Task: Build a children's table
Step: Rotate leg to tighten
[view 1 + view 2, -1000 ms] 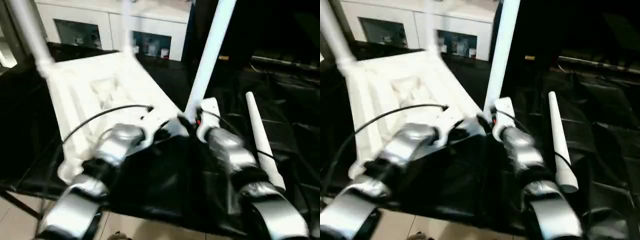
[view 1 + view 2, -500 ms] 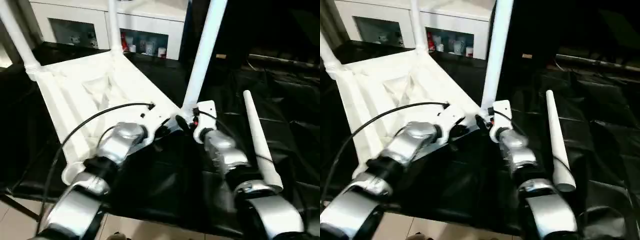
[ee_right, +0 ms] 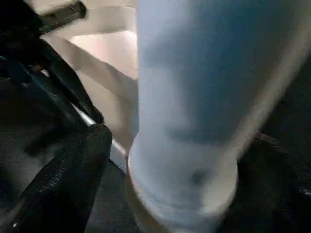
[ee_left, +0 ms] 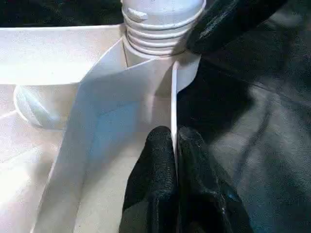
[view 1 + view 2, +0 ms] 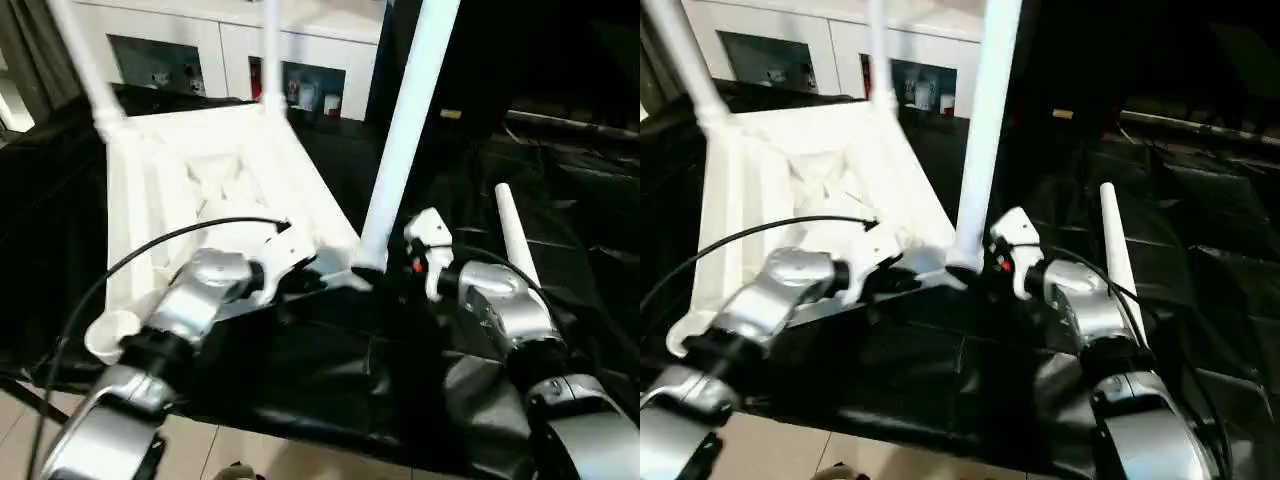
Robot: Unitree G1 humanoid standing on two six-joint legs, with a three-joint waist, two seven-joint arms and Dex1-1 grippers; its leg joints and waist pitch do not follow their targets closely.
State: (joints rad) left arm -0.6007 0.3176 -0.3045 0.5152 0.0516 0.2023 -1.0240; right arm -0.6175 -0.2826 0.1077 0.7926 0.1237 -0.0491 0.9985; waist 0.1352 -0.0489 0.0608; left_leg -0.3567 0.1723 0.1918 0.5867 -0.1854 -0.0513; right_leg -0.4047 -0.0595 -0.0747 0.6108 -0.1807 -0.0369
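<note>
On the black-covered work surface (image 5: pixel 330 370) the children's table (image 5: pixel 215 175) lies upside down, its ribbed underside facing up. Three legs stand in corner sockets, and all three are cut off by the top edge of the head views, so their free ends cannot be seen. The near leg (image 5: pixel 405 130) rises from the corner closest to the grippers. A fourth, loose leg (image 5: pixel 515 235) lies flat on the black sheet beside the right forearm, its near end hidden behind that arm. The empty corner socket (image 5: pixel 108 335) sits at the near left edge.

The left gripper (image 4: pixel 175 145) has its fingers pressed together on the thin rim of the tabletop, just below the near leg's threaded base. The right gripper (image 3: pixel 160 160) stands with its fingers spread wide to either side of that leg's base; the blurred wrist view leaves contact uncertain. A white cabinet (image 5: pixel 240 60) stands behind.
</note>
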